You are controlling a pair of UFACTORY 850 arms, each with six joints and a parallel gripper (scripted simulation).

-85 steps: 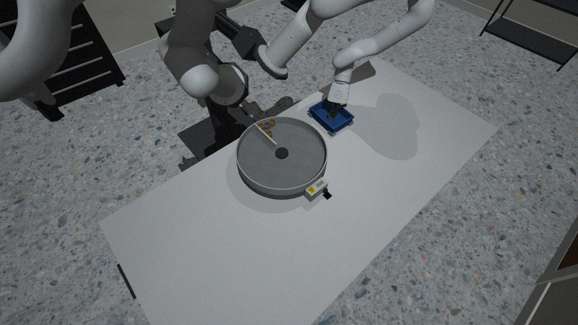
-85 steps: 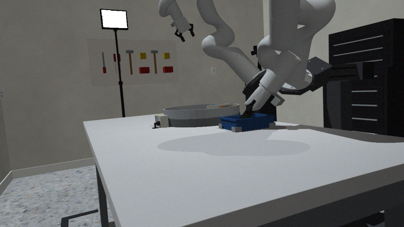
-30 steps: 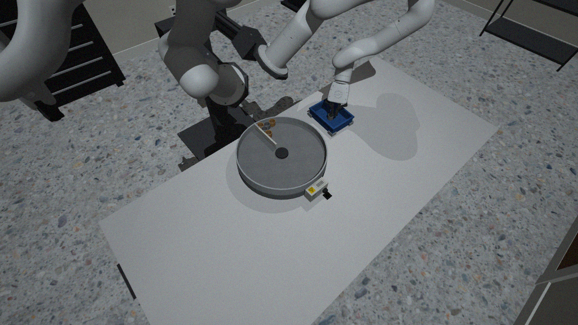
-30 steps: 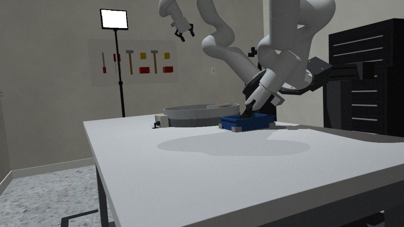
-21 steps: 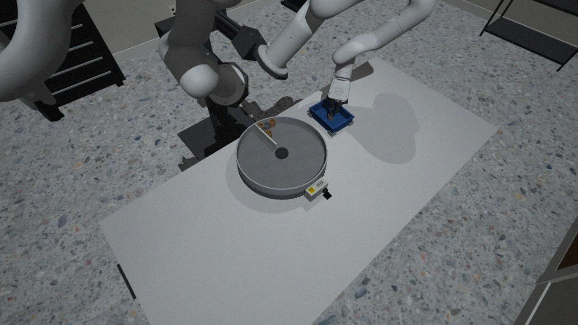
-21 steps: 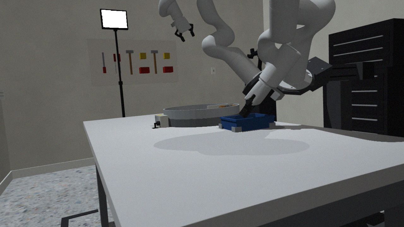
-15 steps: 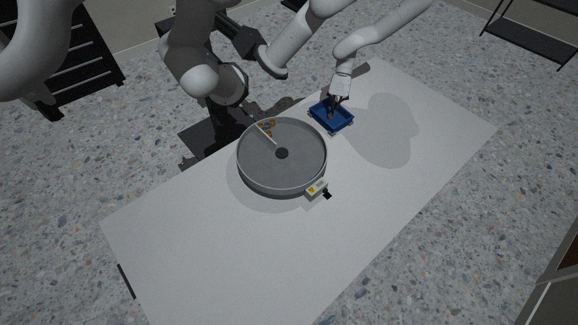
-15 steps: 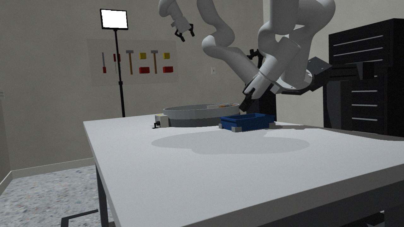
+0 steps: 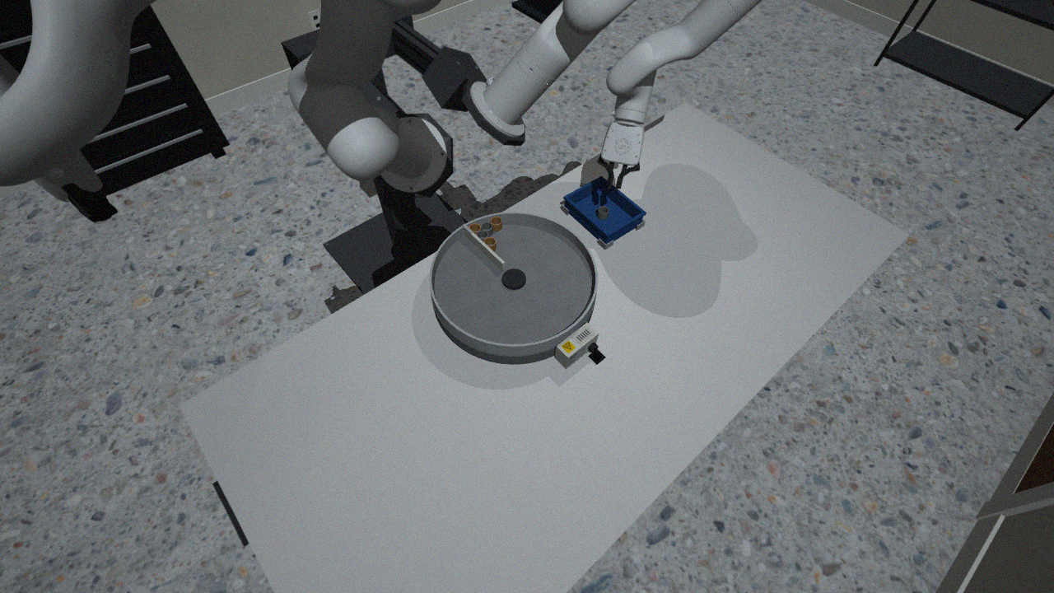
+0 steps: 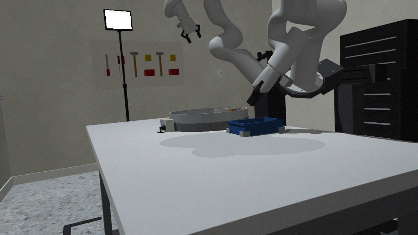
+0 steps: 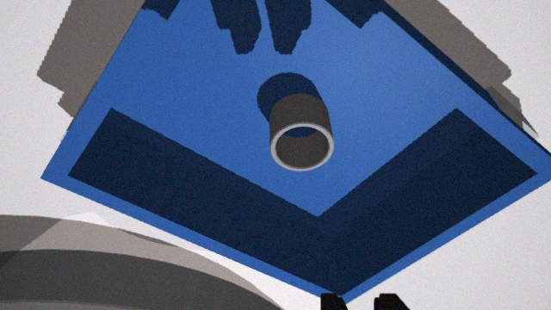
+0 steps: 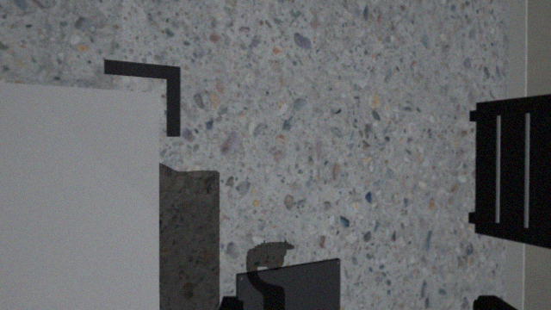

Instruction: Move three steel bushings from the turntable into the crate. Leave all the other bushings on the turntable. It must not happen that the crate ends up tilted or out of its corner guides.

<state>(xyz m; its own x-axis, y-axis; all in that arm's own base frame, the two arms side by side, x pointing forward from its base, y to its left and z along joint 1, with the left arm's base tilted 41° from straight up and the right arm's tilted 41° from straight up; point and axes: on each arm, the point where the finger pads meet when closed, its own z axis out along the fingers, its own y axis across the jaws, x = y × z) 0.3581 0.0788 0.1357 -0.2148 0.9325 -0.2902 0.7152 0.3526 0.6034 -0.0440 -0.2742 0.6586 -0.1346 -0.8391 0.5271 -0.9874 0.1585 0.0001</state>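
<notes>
The blue crate [image 9: 626, 226] [image 10: 257, 128] [image 11: 387, 86] sits level within its grey corner guides [image 10: 245, 133]. One grey steel bushing [image 9: 603, 213] [image 11: 299, 109] stands upright inside it. My left gripper [image 9: 614, 185] [image 10: 251, 102] [image 11: 361, 302] hangs just above the crate, its fingers narrowly parted with nothing between them. On the turntable [image 9: 552, 310] [image 10: 198, 119] [image 11: 86, 275], two grey bushings [image 9: 483, 233] stand close among three orange-brown bushings [image 9: 496, 223], by the divider. My right gripper [image 10: 195, 39] [image 12: 358, 303] is wide open and empty, high and far from the crate.
A cream divider bar [image 9: 484, 247] runs from the turntable's rim towards its black hub [image 9: 513, 278]. The turntable has a raised rim. A control box [image 9: 576, 344] [image 10: 167, 125] with a small black lever is at its side. The crate stands close beside the turntable.
</notes>
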